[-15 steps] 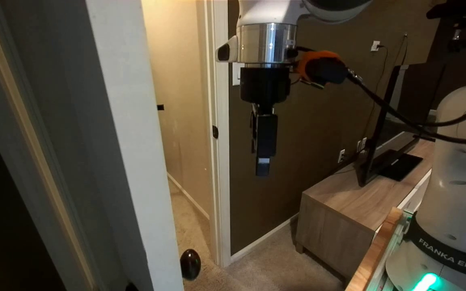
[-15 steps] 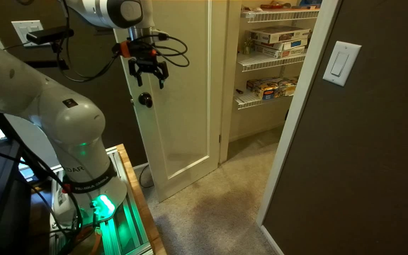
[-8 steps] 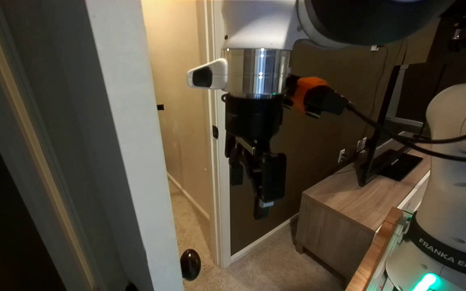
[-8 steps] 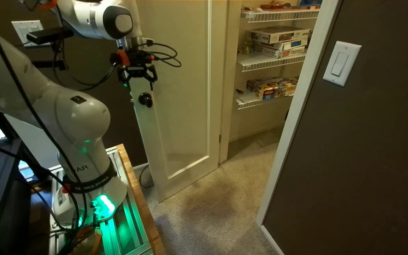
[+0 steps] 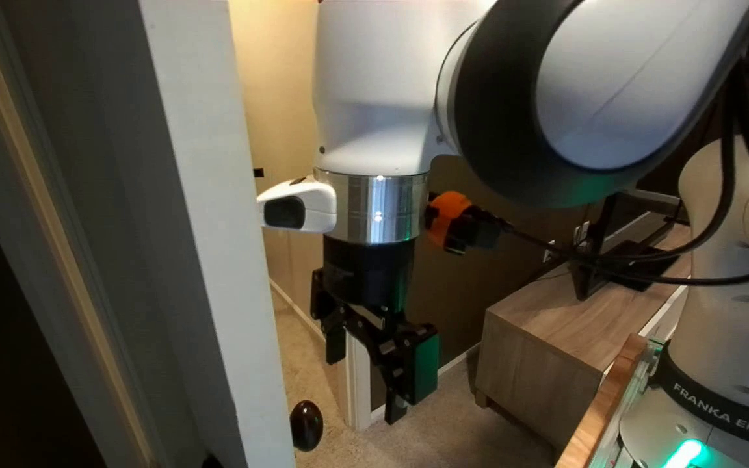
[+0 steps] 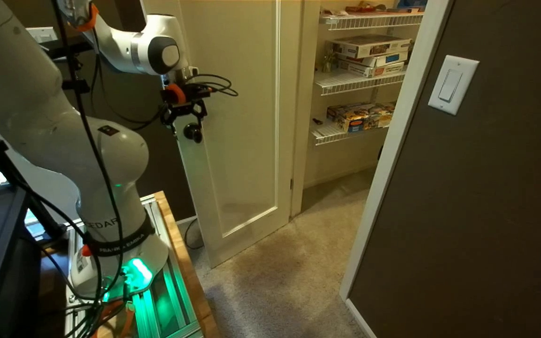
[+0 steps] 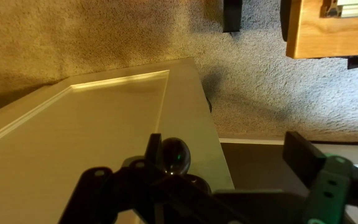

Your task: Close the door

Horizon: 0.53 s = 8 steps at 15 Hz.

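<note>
Door (image 6: 242, 155) stands ajar; approach seems your step. Fingers (image 7: 303, 157) gape wide, empty; likely lower to the knob (image 7: 177, 152) next.

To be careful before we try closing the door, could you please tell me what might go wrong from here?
In the wrist view, one finger of the open gripper appears close beside the knob, so lowering might bump it; contact is unclear.
The knob shows nearer that finger than the other, so a grip could close unevenly and slip.
The door stands open, its knob side well off the frame, so swinging it shut may be a long reach.
</note>
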{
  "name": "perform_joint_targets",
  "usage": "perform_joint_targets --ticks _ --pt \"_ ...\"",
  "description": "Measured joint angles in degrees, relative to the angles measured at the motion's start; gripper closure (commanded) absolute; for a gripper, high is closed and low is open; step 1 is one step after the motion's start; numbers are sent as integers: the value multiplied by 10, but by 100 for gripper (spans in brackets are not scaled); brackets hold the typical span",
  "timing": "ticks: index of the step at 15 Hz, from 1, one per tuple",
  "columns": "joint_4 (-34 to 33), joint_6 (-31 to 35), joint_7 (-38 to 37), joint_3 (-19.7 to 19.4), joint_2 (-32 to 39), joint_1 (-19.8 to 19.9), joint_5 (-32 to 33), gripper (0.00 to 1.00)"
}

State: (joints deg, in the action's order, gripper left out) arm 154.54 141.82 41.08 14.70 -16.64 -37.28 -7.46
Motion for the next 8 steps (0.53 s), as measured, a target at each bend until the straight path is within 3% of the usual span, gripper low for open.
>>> perform_joint_targets --ticks 4,8 --pt "-13 68 4 3 58 10 33 0" --pt "-23 74 4 4 76 12 35 0"
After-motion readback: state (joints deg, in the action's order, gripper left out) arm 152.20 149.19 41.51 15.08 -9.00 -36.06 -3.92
